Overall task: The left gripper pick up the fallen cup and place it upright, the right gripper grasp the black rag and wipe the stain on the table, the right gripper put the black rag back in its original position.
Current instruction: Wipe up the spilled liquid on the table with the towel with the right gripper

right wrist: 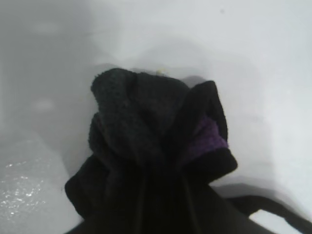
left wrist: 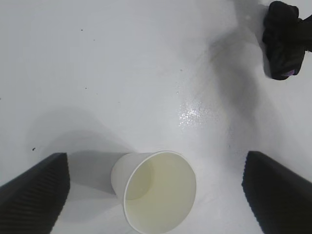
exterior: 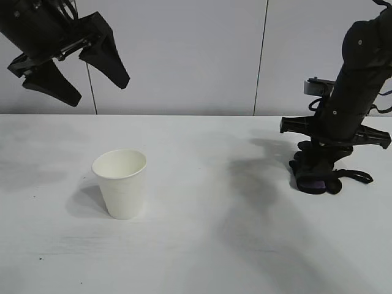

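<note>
- Holding the black rag (exterior: 318, 177) in my right gripper (exterior: 318, 168), I judge it soft and limp: bunched fabric that folds around my fingers and will not slip, so a pinch on the thickest gather is the sensible hold.
- My right wrist view shows the cloth bunched up between my fingers, its purple patch (right wrist: 207, 141) turned outward and its cord loop (exterior: 355, 176) trailing to one side.
- That gripper is nearly closed, pinching the rag, which rests on the table (exterior: 202, 257) at the right side, well apart from the cup (exterior: 120, 182).
- My right arm (exterior: 352, 86) leans steeply down over the rag, fingers pointing almost straight at the tabletop.
- A wet sheen (left wrist: 192, 114) lies on the table between cup and rag; no brownish stain shows there, so I judge the wiping done.
- I judge the cup light, thin-walled and easy to crush. It stands upright, mouth up, at the left of the table.
- My left gripper (exterior: 76, 76) hangs spread wide, empty, well above the cup, angled down toward it.
</note>
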Robot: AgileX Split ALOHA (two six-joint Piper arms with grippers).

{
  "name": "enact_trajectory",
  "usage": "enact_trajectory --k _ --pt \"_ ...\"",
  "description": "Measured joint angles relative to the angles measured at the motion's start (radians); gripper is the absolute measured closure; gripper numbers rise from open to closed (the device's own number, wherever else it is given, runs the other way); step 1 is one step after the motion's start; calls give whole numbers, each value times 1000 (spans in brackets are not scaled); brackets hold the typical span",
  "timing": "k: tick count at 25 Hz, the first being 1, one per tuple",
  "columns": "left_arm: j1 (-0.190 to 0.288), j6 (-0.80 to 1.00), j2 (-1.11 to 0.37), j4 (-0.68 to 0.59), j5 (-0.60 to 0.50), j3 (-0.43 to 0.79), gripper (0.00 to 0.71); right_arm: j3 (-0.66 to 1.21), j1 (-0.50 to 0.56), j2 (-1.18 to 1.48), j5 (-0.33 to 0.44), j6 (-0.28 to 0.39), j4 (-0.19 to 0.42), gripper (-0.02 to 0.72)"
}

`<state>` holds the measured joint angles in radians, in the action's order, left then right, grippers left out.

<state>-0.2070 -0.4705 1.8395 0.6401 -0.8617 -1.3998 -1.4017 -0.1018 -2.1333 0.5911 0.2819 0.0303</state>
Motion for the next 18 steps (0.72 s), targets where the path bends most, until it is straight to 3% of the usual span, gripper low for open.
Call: enact_trajectory --k 5,11,18 --pt "0 0 0 0 1 0 16 0 -90 0 -10 -18 -68 615" --pt "0 0 0 0 0 0 16 0 -214 0 -11 -21 -92 615" --pt "0 0 0 0 -5 0 16 0 -158 0 -22 0 -94 615"
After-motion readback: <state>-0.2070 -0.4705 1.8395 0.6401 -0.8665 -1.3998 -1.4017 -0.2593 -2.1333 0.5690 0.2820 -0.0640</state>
